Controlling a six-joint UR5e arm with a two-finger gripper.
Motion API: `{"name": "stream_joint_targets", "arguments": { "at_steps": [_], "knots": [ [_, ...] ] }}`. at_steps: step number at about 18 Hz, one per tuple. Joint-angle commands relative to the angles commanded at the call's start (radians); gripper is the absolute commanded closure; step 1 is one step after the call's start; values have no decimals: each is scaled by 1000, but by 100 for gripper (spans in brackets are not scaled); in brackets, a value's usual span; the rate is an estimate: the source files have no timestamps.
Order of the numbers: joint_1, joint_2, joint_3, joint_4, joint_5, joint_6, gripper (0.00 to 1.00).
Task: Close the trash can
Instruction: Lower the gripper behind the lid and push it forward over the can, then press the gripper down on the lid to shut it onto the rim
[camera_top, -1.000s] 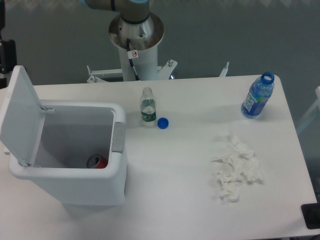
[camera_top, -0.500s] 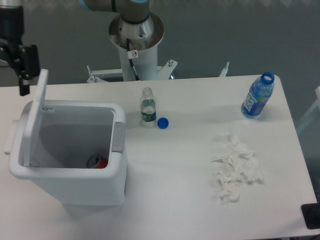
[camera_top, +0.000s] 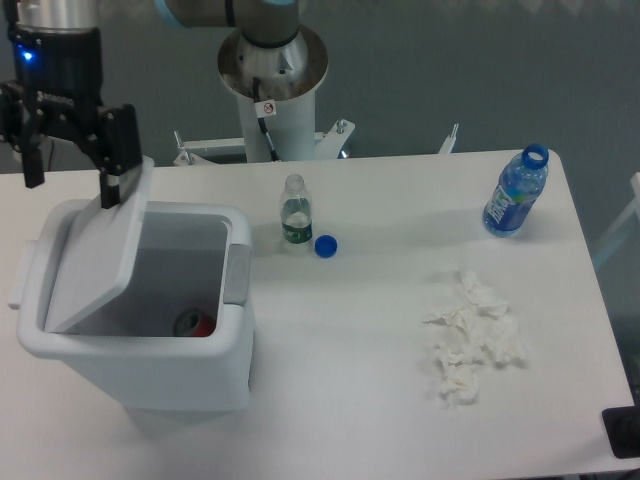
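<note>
Since half a second ago the lid (camera_top: 95, 250) has swung from standing nearly on edge to leaning well over the opening, and the gripper (camera_top: 72, 165) has travelled right along with it, so that its right finger (camera_top: 118, 160) now sits at the lid's raised far edge; a second ago the lid lay fully thrown back and the gripper was barely in view. By my judgement the closing is past its halfway mark, with the lid tipped beyond upright and much of the drop onto the rim still left. Nearest the camera stands the trash can (camera_top: 140, 375), at the left front of the table (camera_top: 340, 400): a large boxy white plastic bin with rounded corners, its lid flat and white, hinged along the left side, and a grey push latch (camera_top: 237, 273) on the right rim. Through the gap that remains, a red can (camera_top: 193, 323) lies at the bottom. To the right, well apart, is a heap of crumpled tissues (camera_top: 472, 335). Further back a small clear bottle (camera_top: 295, 214) stands upright with a blue cap (camera_top: 325, 246) just beside it, and a blue bottle (camera_top: 515, 193) stands near the far right corner. The gripper's fingers are spread wide and hold nothing, merely pushing.
</note>
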Motion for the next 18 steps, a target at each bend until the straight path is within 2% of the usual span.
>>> {"name": "stream_joint_targets", "arguments": {
  "at_steps": [18],
  "knots": [
    [109,-21,-8,17,0,86,0]
  ]
}}
